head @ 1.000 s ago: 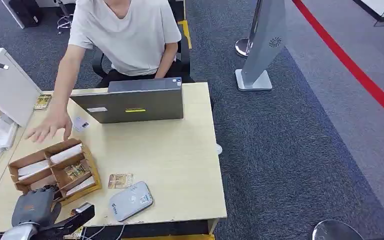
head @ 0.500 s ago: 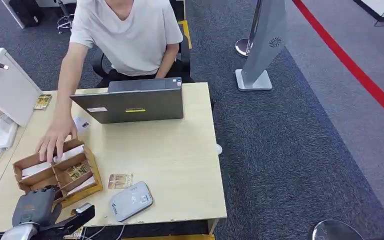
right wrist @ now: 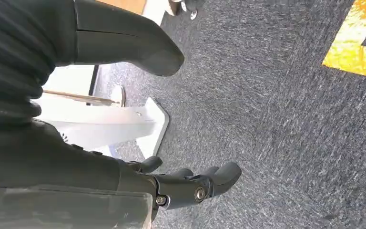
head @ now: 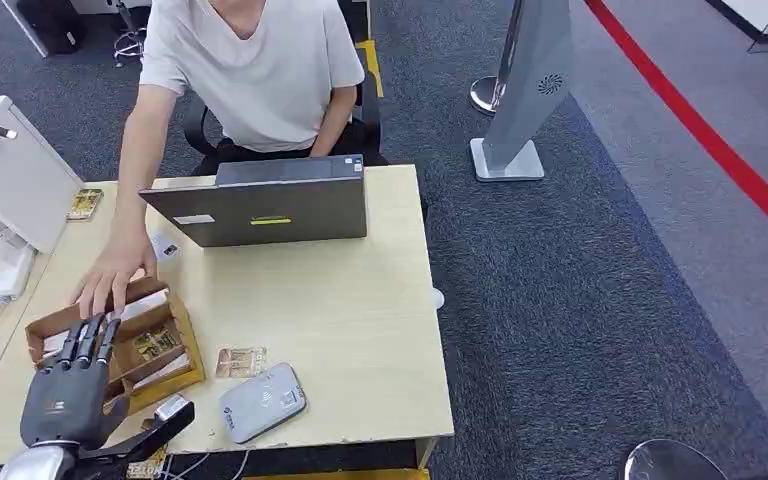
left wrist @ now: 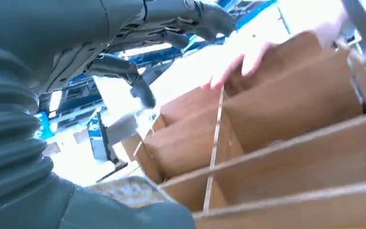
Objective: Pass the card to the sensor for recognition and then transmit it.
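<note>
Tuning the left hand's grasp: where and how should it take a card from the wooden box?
Probably by the card's upper edge, coming from above: cards sit in narrow slots of the box between dividers, sides blocked. The left hand hovers there with fingers spread; the person's hand rests on the far rim.

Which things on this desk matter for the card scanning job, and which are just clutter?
For the job: wooden card box, loose card, grey card sensor, left hand.

Just lying about: laptop, white box, card by the white box.
</note>
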Robot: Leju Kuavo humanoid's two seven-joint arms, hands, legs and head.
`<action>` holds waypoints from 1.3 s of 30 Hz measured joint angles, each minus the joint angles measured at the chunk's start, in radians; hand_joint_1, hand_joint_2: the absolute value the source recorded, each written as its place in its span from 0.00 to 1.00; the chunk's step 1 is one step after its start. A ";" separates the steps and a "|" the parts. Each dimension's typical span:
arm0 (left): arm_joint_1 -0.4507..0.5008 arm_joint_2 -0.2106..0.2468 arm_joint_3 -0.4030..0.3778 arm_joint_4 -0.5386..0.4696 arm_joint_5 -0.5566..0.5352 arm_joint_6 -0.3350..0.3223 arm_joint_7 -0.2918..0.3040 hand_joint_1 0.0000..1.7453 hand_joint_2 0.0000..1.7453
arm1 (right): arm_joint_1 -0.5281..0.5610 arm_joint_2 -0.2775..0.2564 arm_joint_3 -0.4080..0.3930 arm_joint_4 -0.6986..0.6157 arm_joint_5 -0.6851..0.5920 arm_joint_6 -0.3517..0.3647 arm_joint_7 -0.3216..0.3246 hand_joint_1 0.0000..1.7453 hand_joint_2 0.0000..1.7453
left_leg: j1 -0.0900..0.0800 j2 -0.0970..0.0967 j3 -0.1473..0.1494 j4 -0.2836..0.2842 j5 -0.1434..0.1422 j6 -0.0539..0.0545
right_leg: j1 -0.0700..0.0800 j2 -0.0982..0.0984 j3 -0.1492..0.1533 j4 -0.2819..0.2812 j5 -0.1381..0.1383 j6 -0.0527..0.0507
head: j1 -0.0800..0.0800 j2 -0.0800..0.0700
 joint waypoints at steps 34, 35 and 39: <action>0.041 0.030 -0.042 -0.133 0.032 -0.109 0.023 0.00 1.00 | 0.001 0.000 0.000 0.000 0.000 0.002 0.001 0.00 1.00 | 0.000 0.000 0.000 0.000 0.000 0.000 | 0.000 0.000 0.000 0.000 0.000 0.000 | 0.000 0.000; 0.041 0.032 -0.042 -0.133 0.034 -0.109 0.026 0.00 1.00 | 0.001 0.000 0.000 0.000 0.000 0.002 0.001 0.00 1.00 | 0.000 0.000 0.000 0.000 0.000 0.000 | 0.000 0.000 0.000 0.000 0.000 0.000 | 0.000 0.000; 0.041 0.033 -0.042 -0.133 0.037 -0.109 0.037 0.00 1.00 | 0.001 0.000 0.000 0.000 0.000 0.002 0.001 0.00 1.00 | 0.000 0.000 0.000 0.000 0.000 0.000 | 0.000 0.000 0.000 0.000 0.000 0.000 | 0.000 0.000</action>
